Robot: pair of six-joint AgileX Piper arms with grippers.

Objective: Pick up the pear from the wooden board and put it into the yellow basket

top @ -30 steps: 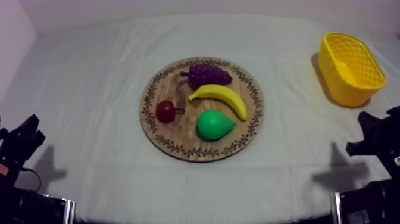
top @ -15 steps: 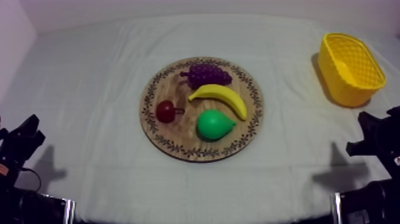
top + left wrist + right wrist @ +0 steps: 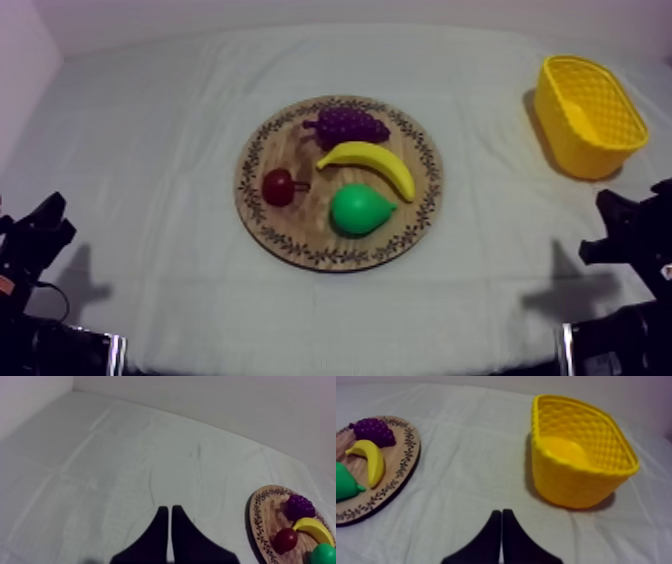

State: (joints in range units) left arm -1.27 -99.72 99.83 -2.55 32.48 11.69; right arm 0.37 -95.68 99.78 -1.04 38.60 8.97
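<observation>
While both arms sit low at their own sides of the cloth-covered table point(image 3: 140, 130), the pear point(image 3: 360, 210) lies on the round wooden board point(image 3: 252, 200) at the table's middle, towards the board's near edge and just beside the banana point(image 3: 368, 162); the bunch of grapes point(image 3: 347, 125) lies at the board's far edge; the small red fruit point(image 3: 278, 187) lies on the board's left part, apart from the pear. The yellow basket point(image 3: 588, 115) stands upright at the far right of the table, well apart from the board.

Left gripper point(image 3: 169, 508): fingers pressed together in a narrow wedge, holding nothing, over bare cloth; its wrist view takes in one side of the board with the grapes, the small red fruit, the banana and a part of the pear.

Right gripper point(image 3: 501, 512): fingers likewise together in a narrow wedge, holding nothing; its wrist view gives the basket's lattice wall and inner floor, which the top view shows less plainly, with the grapes, the banana and the pear's pointed end on the board beside it.
</observation>
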